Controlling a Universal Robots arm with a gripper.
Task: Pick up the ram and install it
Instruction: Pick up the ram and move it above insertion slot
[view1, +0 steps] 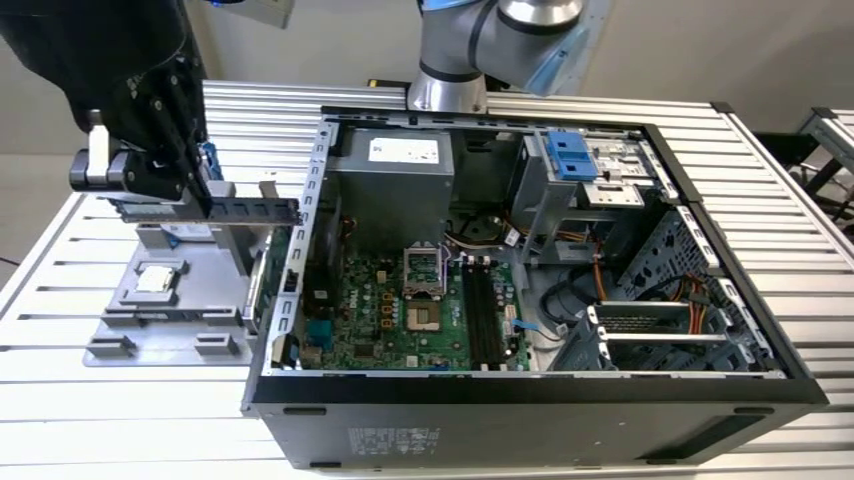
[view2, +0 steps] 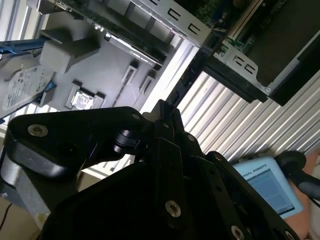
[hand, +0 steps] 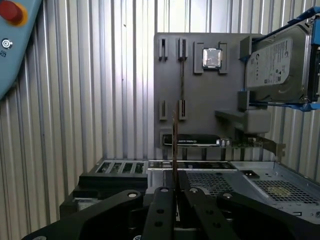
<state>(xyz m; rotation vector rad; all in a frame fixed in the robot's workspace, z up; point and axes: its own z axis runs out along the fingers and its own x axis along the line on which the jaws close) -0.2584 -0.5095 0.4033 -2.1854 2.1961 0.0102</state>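
Observation:
My gripper (view1: 187, 200) hangs over the grey fixture plate (view1: 160, 320) at the exterior view's left, outside the open computer case (view1: 534, 390). It is shut on the ram (view1: 254, 210), a dark narrow stick lying level and reaching toward the case wall. In the first wrist view the ram (hand: 175, 145) stands edge-on as a thin strip rising from between the black fingers (hand: 162, 200). In the second wrist view the ram (view2: 186, 79) runs out from the closed fingers (view2: 162, 117). The motherboard's long memory slots (view1: 481, 315) lie inside the case.
On the fixture plate (hand: 200, 95) sit a processor chip (hand: 212, 57), a silver hard drive with blue rails (hand: 277, 65) and a card with a metal bracket (hand: 220, 141). The case's metal wall (view1: 310, 200) stands between gripper and motherboard. A teach pendant (view2: 267, 187) lies on the ribbed table.

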